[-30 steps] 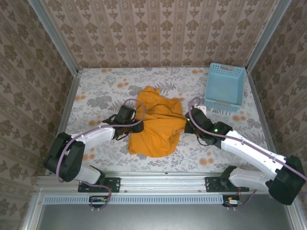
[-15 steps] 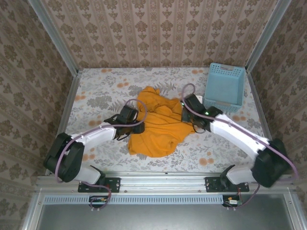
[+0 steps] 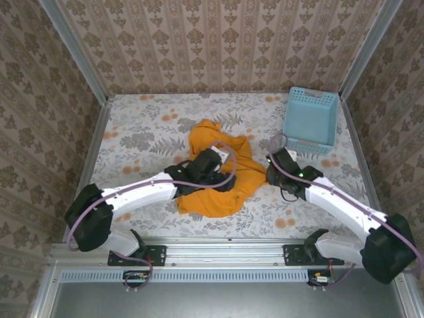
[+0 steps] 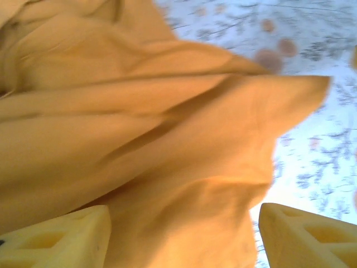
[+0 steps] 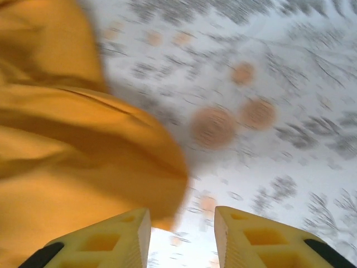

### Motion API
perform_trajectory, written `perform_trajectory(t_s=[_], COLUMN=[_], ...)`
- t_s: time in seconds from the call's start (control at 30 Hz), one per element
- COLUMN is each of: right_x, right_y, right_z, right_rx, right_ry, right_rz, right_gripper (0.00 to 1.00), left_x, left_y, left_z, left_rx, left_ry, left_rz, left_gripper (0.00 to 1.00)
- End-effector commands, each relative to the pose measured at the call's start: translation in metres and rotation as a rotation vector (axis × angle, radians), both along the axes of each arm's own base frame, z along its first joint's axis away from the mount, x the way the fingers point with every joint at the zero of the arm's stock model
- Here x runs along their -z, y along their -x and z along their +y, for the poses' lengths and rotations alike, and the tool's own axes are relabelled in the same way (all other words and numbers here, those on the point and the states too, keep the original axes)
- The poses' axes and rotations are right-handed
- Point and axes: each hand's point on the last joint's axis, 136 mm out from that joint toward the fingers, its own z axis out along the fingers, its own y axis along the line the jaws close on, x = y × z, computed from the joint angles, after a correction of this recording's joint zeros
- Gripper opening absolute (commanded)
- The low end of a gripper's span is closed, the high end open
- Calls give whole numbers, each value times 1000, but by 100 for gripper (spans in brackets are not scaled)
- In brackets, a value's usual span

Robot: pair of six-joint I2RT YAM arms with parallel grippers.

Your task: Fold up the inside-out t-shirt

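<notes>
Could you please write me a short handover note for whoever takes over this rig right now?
Left gripper: open wide above the t-shirt, gripping nothing.
Right gripper: jaws slightly apart, empty, at the shirt's right edge.
T-shirt: crumpled heap on the table; blue basket at the far right, apart from it.
Done: no tidy fold yet.
Left: spread it flat, then fold.

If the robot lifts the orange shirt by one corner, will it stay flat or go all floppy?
Probably floppy: the t-shirt lies crumpled in soft folds and wrinkles, so it should droop from wherever it's held. It looks thin, so likely light for its size. Pushed, it would probably bunch up rather than slide whole.
</notes>
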Motion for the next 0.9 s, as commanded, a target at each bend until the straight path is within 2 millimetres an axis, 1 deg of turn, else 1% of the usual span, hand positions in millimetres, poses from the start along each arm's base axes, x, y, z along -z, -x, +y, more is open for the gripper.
perform_trajectory(t_s=[0.0, 0.1, 0.13, 0.2, 0.3, 0.37, 0.47, 0.57, 0.67, 0.73, 0.83, 0.87], right_x=[23, 28, 28, 29, 28, 27, 25, 25, 26, 26, 29, 31], right_y=[18, 26, 28, 32, 35, 35, 32, 30, 29, 27, 25, 25], right_z=[-17, -28, -32, -39, -46, -46, -44, -43, -41, -37, -29, -27], right_rx=[104, 171, 193, 233, 270, 272, 256, 248, 235, 213, 172, 164], right_ry=[-108, -180, -193, -215, -240, -252, -254, -249, -248, -258, -267, -266], right_rz=[31, 6, -5, -30, -68, -82, -87, -84, -85, -83, -65, -55], right_gripper=[38, 42, 43, 45, 47, 48, 48, 49, 49, 49, 48, 48], left_x=[14, 35, 40, 55, 68, 75, 85, 90, 88, 83, 69, 63], left_y=[7, 13, 12, 7, 3, 0, -4, -7, -10, -11, -9, -9], left_z=[-26, -49, -53, -57, -64, -64, -64, -62, -57, -56, -56, -55], left_rx=[91, 126, 121, 101, 93, 75, 55, 34, 5, 0, 10, 4], left_ry=[-93, -184, -223, -315, -398, -457, -526, -559, -569, -543, -482, -470], left_rz=[-50, -47, -55, -48, -54, -63, -62, -60, -65, -74, -94, -104], left_gripper=[76, 79, 79, 82, 83, 83, 80, 76, 66, 61, 52, 47])
